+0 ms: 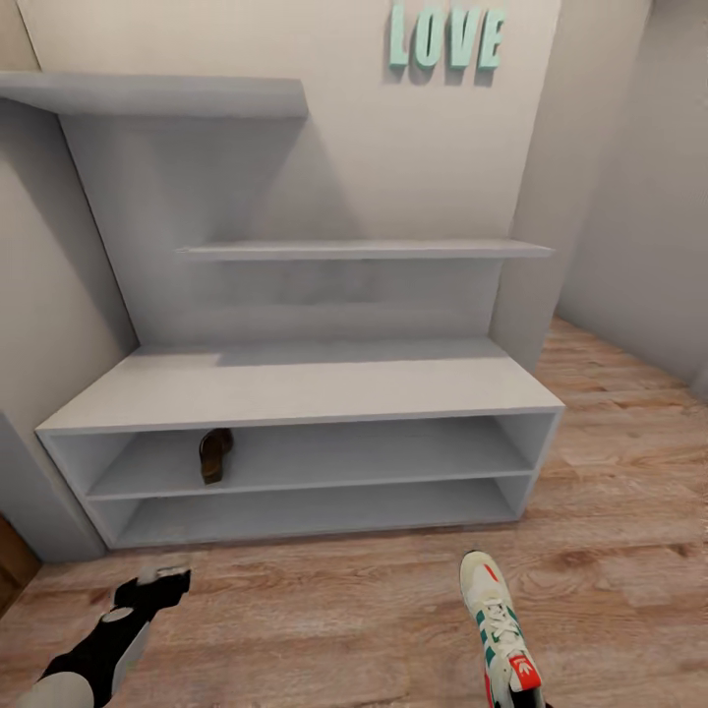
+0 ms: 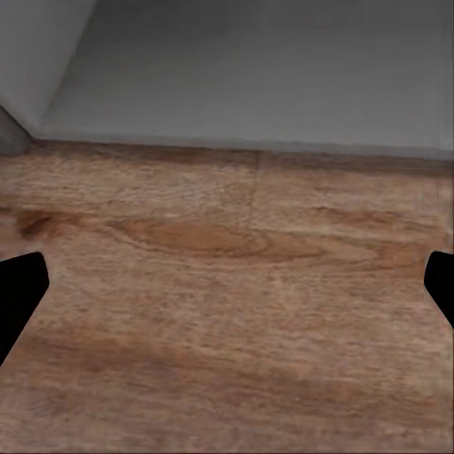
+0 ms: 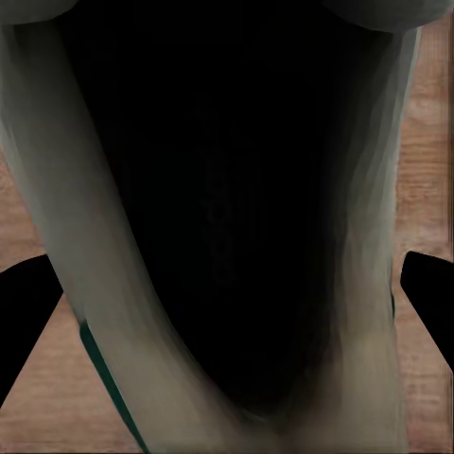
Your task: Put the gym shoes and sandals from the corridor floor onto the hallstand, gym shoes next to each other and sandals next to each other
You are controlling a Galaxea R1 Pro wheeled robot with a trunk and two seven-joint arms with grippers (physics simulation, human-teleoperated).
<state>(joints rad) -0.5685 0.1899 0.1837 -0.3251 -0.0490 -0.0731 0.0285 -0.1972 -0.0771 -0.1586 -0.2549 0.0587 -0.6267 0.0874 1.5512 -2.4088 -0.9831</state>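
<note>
One gym shoe (image 1: 500, 627), white with green stripes and a red-orange heel, hangs low at the right over the corridor floor (image 1: 324, 619), toe toward the hallstand (image 1: 295, 383). In the right wrist view my right gripper (image 3: 227, 312) is shut on the gym shoe (image 3: 104, 312), one black fingertip against each side of its dark opening. A brown sandal (image 1: 215, 454) lies at the left of the hallstand's upper open shelf. My left gripper (image 1: 159, 582) hovers low at the left, and the left gripper (image 2: 227, 284) is open over bare planks.
Stepped grey wall shelves (image 1: 364, 250) rise above the bench top, under teal LOVE letters (image 1: 447, 37). The lower open shelf (image 1: 315, 511) holds nothing. Walls close the corridor at left and right; open wood floor runs past the rack's right end.
</note>
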